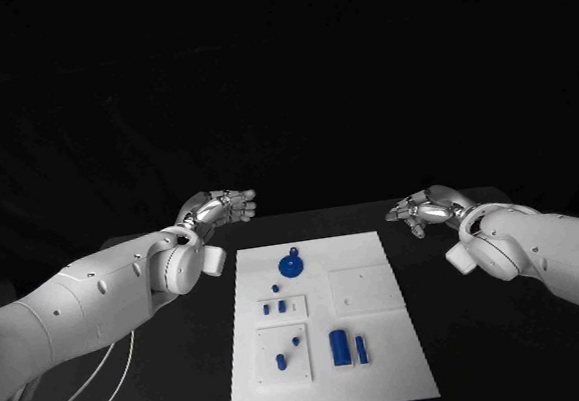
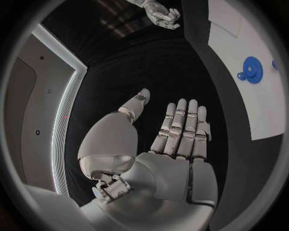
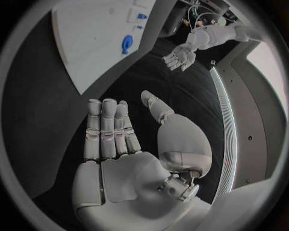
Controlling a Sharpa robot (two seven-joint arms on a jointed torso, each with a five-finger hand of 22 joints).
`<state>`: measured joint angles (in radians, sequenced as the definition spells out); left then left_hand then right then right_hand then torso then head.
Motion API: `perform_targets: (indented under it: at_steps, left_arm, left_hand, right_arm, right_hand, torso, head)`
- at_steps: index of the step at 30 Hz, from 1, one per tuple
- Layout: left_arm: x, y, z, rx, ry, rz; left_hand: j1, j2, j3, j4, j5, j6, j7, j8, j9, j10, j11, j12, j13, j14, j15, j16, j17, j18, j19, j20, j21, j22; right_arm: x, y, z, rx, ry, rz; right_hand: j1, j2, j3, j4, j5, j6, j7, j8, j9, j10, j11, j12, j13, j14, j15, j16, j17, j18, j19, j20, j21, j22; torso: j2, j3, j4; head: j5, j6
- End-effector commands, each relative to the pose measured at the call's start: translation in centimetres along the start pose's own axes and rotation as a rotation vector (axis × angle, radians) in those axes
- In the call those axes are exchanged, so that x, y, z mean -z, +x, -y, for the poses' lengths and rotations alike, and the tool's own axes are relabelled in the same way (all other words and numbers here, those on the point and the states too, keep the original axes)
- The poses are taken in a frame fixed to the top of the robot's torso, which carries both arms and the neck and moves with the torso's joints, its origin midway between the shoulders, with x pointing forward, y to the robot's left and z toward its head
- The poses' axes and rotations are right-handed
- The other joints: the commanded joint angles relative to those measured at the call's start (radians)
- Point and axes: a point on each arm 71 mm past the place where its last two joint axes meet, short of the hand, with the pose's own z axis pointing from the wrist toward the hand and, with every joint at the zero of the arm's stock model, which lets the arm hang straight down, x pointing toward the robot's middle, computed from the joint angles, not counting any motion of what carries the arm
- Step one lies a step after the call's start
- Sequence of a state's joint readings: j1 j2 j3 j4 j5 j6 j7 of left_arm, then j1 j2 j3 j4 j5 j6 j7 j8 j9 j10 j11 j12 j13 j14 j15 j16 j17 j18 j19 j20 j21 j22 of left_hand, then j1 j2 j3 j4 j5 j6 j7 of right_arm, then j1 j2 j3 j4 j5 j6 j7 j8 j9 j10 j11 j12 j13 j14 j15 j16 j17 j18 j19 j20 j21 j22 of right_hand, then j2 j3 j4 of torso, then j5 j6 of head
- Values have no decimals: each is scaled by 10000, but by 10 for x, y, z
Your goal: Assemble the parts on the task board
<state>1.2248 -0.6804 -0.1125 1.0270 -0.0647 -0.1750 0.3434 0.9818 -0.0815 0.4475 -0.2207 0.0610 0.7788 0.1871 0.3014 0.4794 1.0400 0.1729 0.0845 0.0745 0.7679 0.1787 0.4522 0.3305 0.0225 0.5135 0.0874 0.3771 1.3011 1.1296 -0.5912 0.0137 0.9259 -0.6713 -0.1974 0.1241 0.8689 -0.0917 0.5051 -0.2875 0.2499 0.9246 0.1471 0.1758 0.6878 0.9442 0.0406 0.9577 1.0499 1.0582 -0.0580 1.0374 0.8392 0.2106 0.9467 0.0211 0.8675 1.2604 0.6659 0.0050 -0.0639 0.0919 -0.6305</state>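
White rectangular task board (image 1: 362, 251): lies flat in the middle of the black table (image 1: 515, 351), long side running away from the robot, so both arms can reach it from either flank.

Blue round disc-shaped part with a small tab (image 1: 291, 264): rests on the board's far end, apart from the rest.

Small blue pegs (image 1: 283, 306): sit within a raised square plate at mid-board; more (image 1: 282, 361) on a larger plate nearer the robot. Whether seated or loose, cannot tell.

Two blue upright cylinders (image 1: 340, 346): stand side by side near the board's near end.

Left hand (image 1: 221, 208): off the board beyond its far left corner, fingers straight and apart, grasping nothing.

Right hand (image 1: 426, 208): off the board's right edge, likewise released, holding nothing. Both are still moving but clear, leaving the board unobstructed.
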Motion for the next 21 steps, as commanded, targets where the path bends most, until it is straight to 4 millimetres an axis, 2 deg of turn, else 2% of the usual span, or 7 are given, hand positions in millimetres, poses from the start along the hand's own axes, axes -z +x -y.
perform_targets:
  at_steps: [1, 3, 7, 15, 16, 17, 21]
  left_arm:
    - [-4, -4, 3, 289, 241, 148]
    - [-6, -5, 3, 294, 258, 224]
    - [-8, -8, 2, 277, 265, 341]
    - [-10, -6, 2, 311, 291, 243]
    - [-8, -9, 0, 104, 91, 443]
    - [-8, -8, -1, 109, 95, 449]
    - [-5, -2, -3, 163, 131, 521]
  left_hand:
    - [-24, 57, -51, -30, -57, -19, -4, 0, -48, -60, -18, -77, -45, -235, 7, -171, -70, 59, 17, -52, -88, 13]
    - [-33, 45, -56, -34, -57, -83, -60, -41, -78, -155, -53, -149, -64, -402, -5, -290, -112, 23, 5, -60, -140, 10]
    - [-40, 56, -59, -32, -56, -103, -104, -55, -95, -195, -97, -170, -64, -493, -29, -362, -133, -23, -33, -71, -206, 6]
    - [-38, 82, -53, -27, -56, -96, -112, -52, -99, -188, -107, -165, -59, -449, -46, -344, -121, -27, -4, -88, -211, 8]
    - [-9818, 815, -4475, 2207, -610, -7788, -1871, -3014, -4794, -3306, -1729, -845, -745, -7679, -1787, -4522, -3305, -225, -5135, -874, -3771, -3988]
    - [-9818, 815, -4475, 2207, -610, -7788, -1871, -3014, -4794, -10400, -1729, -845, -745, -7679, -1787, -4522, -3305, -225, -5135, -874, -3771, -4256]
    - [-9818, 815, -4475, 2207, -610, -7788, -1871, -3014, -4794, -10400, -1729, -845, -745, -7679, -1787, -4522, -3305, -225, -5135, -874, -3771, -5464]
  right_arm:
    - [-6, -6, -3, -2334, -669, 168]
    - [-8, -8, -1, -2847, -647, 217]
    - [-11, -12, 1, -3375, -681, 244]
    - [-11, -15, 2, -3576, -700, 339]
    - [-11, -17, 5, -2981, -318, 599]
    - [-11, -17, 5, -2994, -330, 608]
    - [-9, -13, 2, -3127, -458, 706]
  right_hand:
    - [167, 62, 63, 8, -24, -368, 249, -192, -89, -713, 273, -1107, -1038, -913, 524, -1142, -686, 29, -1168, 430, -1177, -523]
    - [200, 124, 195, -30, -75, -666, 334, -319, -214, -1133, 564, -2570, -2475, -1722, 1125, -2317, -1403, -188, -2113, 773, -2207, -1070]
    - [248, 228, 280, -38, -102, -1014, 316, -423, -433, -1376, 1161, -4810, -4860, -2708, 1895, -4145, -2566, -466, -3302, 1245, -3630, -1928]
    - [284, 461, 1, -21, -76, -1084, 268, -308, -731, -851, 1238, -6438, -7071, -2804, 2148, -5568, -3670, -443, -3678, 1595, -4633, -2659]
    - [-8689, 917, -5051, 2875, -2499, -9246, -1471, -1758, -6878, -9442, -406, -9577, -10499, -10582, 580, -10374, -8392, -2106, -9467, -211, -8675, -12604]
    - [-8689, 917, -5051, 2875, -2499, -9246, -1471, -1758, -6878, -9442, -406, -9577, -10499, -10582, 580, -10374, -8392, -2106, -9467, -211, -8675, -12604]
    - [-8689, 917, -5051, 2875, -2499, -9246, -1471, -1758, -6878, -9442, -406, -9577, -10499, -10582, 580, -10374, -8392, -2106, -9467, -211, -8675, -12604]
  torso:
    - [-89, -4, -11]
    - [-128, 17, -7]
    - [-192, 57, -3]
    - [-197, 171, 62]
    - [-198, 102, 26]
    - [-212, 100, 35]
    - [-369, 76, 129]
  head:
    - [-14, 454]
    - [2, 606]
    - [35, 880]
    - [33, 1169]
    - [36, 1044]
    - [23, 1034]
    - [-124, 920]
